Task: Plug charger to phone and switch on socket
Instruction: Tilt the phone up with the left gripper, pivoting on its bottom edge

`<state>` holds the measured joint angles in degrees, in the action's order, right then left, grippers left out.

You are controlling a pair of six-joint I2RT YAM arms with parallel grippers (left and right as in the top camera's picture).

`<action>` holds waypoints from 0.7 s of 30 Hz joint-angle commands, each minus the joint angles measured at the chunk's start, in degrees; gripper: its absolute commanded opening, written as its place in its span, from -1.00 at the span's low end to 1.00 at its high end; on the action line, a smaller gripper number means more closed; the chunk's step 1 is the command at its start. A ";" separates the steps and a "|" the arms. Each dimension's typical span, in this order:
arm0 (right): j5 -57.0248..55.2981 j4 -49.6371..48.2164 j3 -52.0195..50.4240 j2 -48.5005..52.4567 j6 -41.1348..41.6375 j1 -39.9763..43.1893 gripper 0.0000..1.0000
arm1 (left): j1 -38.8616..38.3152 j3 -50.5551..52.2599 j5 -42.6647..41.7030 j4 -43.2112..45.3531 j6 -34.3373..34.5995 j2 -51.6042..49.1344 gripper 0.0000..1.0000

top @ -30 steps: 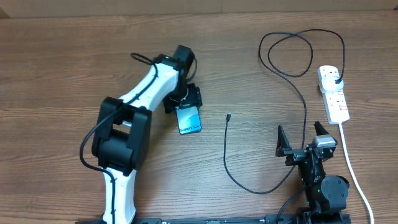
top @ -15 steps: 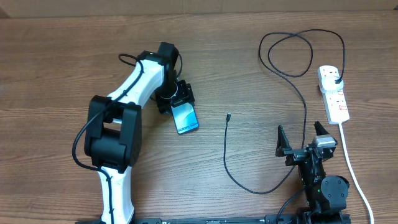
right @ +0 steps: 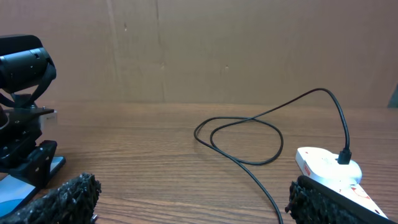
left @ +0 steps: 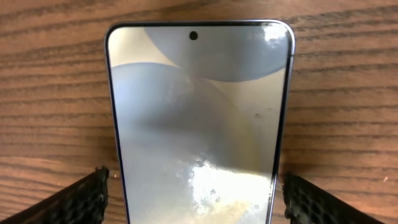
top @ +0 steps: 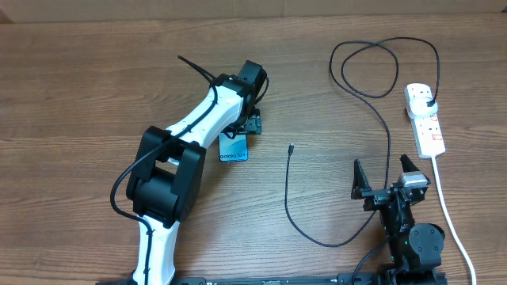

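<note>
Wood-grain desk (top: 79, 79) from overhead, and the left end effector (top: 238, 136) sits over the phone (top: 234, 153) at mid-desk. The charger (top: 388, 138) snakes from its plug (top: 428, 101), seated in the socket (top: 428, 131) at far right, round to its connector tip (top: 291, 148), which lies free near the phone, not touching it. The right end effector (top: 384, 176) waits by the front edge, spread wide and empty. Left wrist view: phone face up over the wood, fingers (left: 78, 202) opening beside both long edges, so it looks released. Right wrist view: nothing between the parted pads, cable loop and socket ahead. My read is that the phone is being positioned, nothing plugged into it yet. Next, the right arm needs a fine pinch on that thin tip and careful alignment with the phone's port, which is out of sight; the switch comes afterwards.
</note>
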<state>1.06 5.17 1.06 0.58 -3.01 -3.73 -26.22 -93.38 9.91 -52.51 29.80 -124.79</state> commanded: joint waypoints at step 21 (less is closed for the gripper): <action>-0.35 -0.33 -0.59 -0.42 -0.09 0.33 1.00 | 1.99 -1.20 -5.07 0.76 2.60 -1.03 0.99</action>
<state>1.08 5.13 1.06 0.58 -2.96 -3.73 -24.27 -93.41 5.48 -52.01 31.42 -124.79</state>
